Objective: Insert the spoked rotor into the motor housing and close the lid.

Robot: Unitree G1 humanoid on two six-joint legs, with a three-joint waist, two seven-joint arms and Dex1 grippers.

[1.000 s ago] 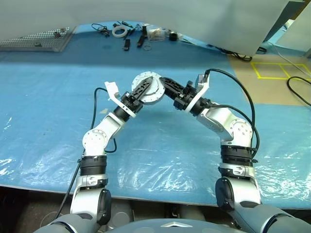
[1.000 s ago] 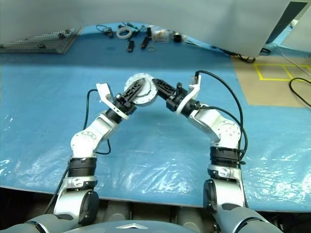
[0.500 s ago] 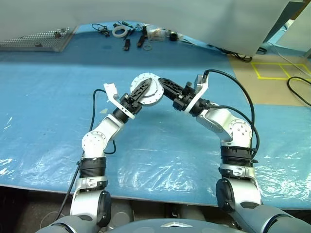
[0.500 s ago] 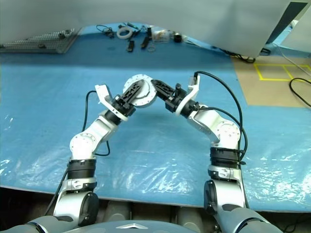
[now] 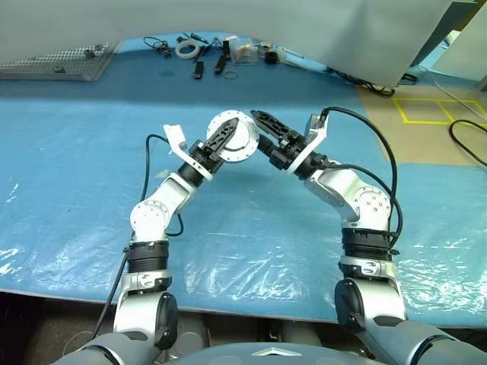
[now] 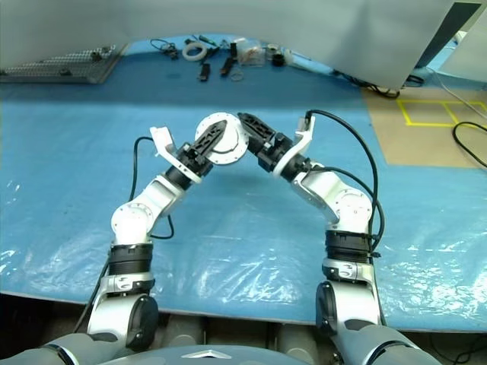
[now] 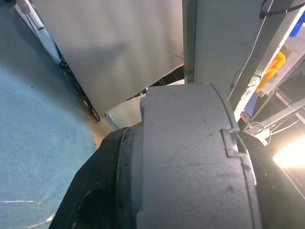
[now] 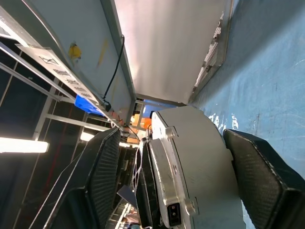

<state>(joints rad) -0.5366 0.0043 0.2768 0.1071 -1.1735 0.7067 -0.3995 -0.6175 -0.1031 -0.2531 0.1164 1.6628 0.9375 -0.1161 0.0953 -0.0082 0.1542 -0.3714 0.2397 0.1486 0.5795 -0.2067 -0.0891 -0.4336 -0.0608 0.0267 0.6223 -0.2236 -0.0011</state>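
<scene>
1. Left eye view: motor housing (image 5: 233, 138) is held up in the air above the middle of the blue-covered table (image 5: 68, 175), on edge, round silver face toward the camera. Left gripper (image 5: 221, 139) is clamped across it, one black finger lying over the face. Right gripper (image 5: 262, 128) sits at the housing's right rim, jaws spread, upper finger clear of the metal.
2. Right eye view: same scene. Small tools and a white ring (image 6: 193, 52) lie along the table's far edge; a perforated metal tray (image 6: 57, 64) sits at the far left corner.
3. Left wrist view: grey housing rim (image 7: 190, 157) fills the space between the left fingers, pinched tight.
4. Right wrist view: housing (image 8: 190, 162) stands between the two black pads (image 8: 264, 181) with visible gaps on both sides, not gripped.
</scene>
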